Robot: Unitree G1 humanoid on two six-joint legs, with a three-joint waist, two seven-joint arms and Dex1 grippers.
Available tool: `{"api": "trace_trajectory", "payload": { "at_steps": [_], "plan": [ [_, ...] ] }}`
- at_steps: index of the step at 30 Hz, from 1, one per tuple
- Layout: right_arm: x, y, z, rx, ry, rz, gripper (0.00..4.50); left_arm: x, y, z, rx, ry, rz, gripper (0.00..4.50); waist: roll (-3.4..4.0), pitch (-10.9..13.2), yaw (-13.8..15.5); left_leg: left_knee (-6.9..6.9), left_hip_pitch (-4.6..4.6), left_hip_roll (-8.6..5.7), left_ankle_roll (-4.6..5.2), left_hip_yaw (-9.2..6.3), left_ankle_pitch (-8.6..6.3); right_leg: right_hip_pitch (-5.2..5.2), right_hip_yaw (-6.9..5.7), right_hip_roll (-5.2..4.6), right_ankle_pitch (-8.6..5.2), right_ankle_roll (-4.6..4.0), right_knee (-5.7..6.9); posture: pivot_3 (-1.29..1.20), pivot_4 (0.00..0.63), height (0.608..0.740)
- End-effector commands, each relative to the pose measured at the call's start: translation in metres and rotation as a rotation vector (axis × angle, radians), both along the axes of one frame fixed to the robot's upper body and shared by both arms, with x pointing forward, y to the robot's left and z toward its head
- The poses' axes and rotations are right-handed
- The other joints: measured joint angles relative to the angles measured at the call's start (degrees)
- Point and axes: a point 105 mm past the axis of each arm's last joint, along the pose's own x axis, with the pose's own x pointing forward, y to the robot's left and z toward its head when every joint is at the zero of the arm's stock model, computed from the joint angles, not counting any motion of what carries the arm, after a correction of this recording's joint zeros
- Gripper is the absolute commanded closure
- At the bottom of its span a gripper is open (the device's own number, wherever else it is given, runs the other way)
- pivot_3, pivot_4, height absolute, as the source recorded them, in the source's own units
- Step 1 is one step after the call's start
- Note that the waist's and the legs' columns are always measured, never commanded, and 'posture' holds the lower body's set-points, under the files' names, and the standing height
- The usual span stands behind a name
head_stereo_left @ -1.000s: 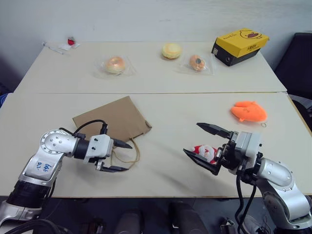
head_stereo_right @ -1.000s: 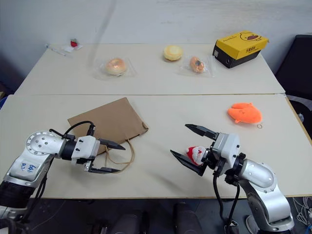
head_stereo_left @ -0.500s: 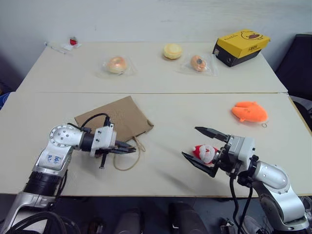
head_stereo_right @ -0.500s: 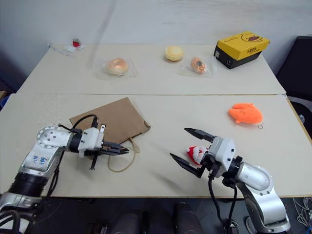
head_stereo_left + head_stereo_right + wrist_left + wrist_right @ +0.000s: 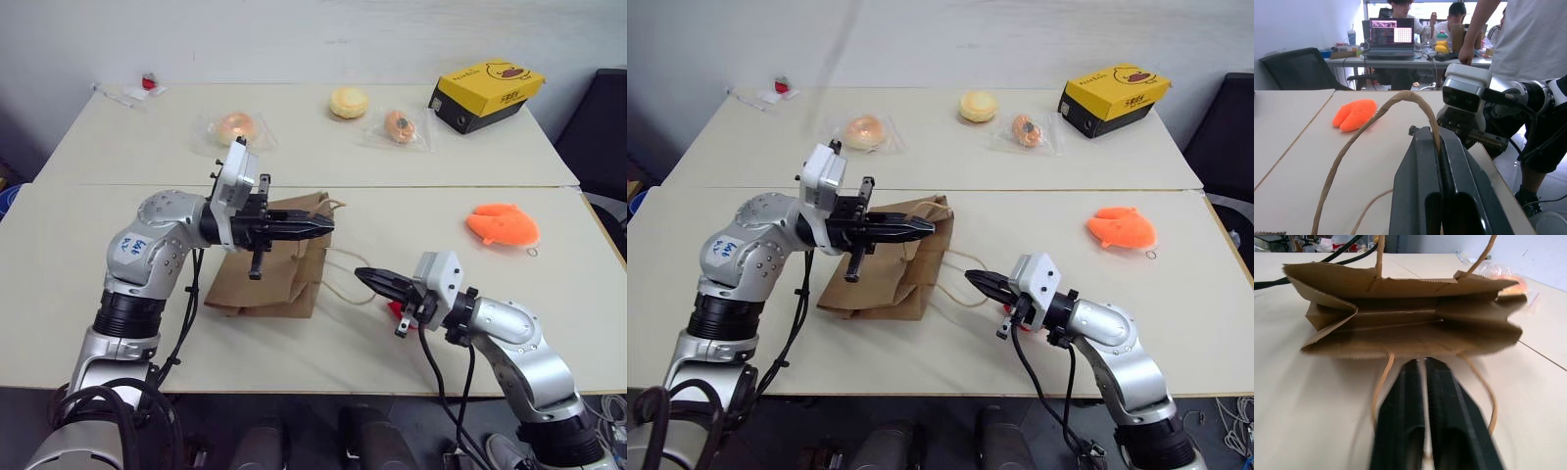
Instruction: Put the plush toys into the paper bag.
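The brown paper bag lies on its side on the near table, its mouth facing my right gripper. My left gripper is shut on the bag's upper cord handle and holds it up above the table. Just in front of the mouth, my right gripper is shut with nothing showing between its fingers. The lower handle loop lies around them. A red patch of the Santa plush toy shows under that gripper's body. The orange fish plush toy rests far to the right.
On the far table lie wrapped pastries, a yellow duck box and a small wrapped red item. In the left wrist view a person stands beyond the table's right end.
My left gripper shut on the handle and rose to the right, pulling the bag up and open. My right gripper closed and moved toward the bag; the Santa toy now lies under it.
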Motion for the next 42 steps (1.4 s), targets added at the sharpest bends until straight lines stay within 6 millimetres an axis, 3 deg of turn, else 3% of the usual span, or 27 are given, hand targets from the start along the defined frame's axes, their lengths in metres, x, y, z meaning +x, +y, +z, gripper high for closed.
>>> {"api": "trace_trajectory", "payload": {
  "at_steps": [1, 8, 11, 18, 22, 29, 35, 42],
  "plan": [
    [0.015, 0.011, 0.009, 0.021, -0.062, -0.014, 4.47, -0.009, -0.008, -0.001, 0.011, -0.038, -0.016, 4.50, 0.00, 0.00, -0.14, 0.00, 0.00, 0.00, -0.01, 0.00, 0.01, 0.00, 0.00, 0.00, 0.00, 0.00, 0.00, 0.00, 0.150, 0.740],
    [0.025, 0.024, -0.004, -0.044, -0.044, 0.058, 4.47, -0.011, -0.014, -0.004, -0.008, -0.025, -0.011, 4.50, 0.00, 0.00, 0.19, 0.01, -0.04, 0.00, -0.04, -0.04, 0.02, -0.02, 0.00, 0.00, 0.00, 0.00, -0.01, 0.00, 0.150, 0.740],
    [0.028, 0.036, -0.013, -0.095, -0.049, 0.111, 4.47, -0.011, -0.018, -0.003, -0.024, -0.024, -0.012, 4.50, 0.00, 0.00, 0.06, 0.01, -0.04, 0.00, -0.04, -0.03, 0.03, -0.02, -0.01, 0.00, 0.00, 0.00, 0.00, 0.00, 0.150, 0.740],
    [0.044, 0.072, -0.014, -0.067, -0.062, 0.150, 4.47, -0.014, -0.020, -0.003, -0.037, -0.012, -0.003, 4.50, 0.00, 0.00, -0.88, 0.01, -0.03, 0.01, -0.11, -0.04, 0.06, -0.09, 0.00, 0.02, 0.00, 0.00, 0.09, 0.00, 0.150, 0.740],
    [0.048, 0.085, -0.030, -0.093, -0.010, 0.175, 4.47, -0.014, -0.016, -0.001, -0.048, -0.001, 0.020, 4.50, 0.00, 0.00, -1.23, 0.01, -0.05, 0.01, -0.12, -0.06, 0.07, -0.08, -0.01, 0.01, 0.00, 0.00, 0.08, 0.00, 0.150, 0.740],
    [0.053, 0.087, -0.051, -0.098, 0.041, 0.157, 4.47, -0.011, -0.002, 0.004, -0.046, -0.031, 0.092, 4.50, 0.00, 0.00, -1.33, 0.01, -0.06, 0.01, -0.13, -0.08, 0.07, -0.09, -0.03, 0.01, 0.00, 0.00, 0.08, 0.00, 0.150, 0.740],
    [0.051, 0.084, -0.068, -0.152, 0.102, 0.153, 4.47, -0.010, 0.009, 0.031, -0.136, -0.059, 0.134, 4.50, -0.03, -0.02, -1.26, 0.03, -0.06, 0.01, -0.14, -0.13, 0.08, -0.06, -0.06, 0.00, 0.00, 0.00, 0.08, 0.00, 0.150, 0.740],
    [0.053, 0.073, -0.089, -0.253, 0.195, 0.102, 4.47, -0.012, 0.021, 0.042, -0.190, -0.045, 0.159, 4.50, -0.05, -0.04, -1.28, 0.03, 0.02, 0.01, -0.18, -0.15, 0.10, 0.02, -0.06, 0.00, 0.00, 0.00, 0.10, 0.00, 0.150, 0.740]
  ]
}}
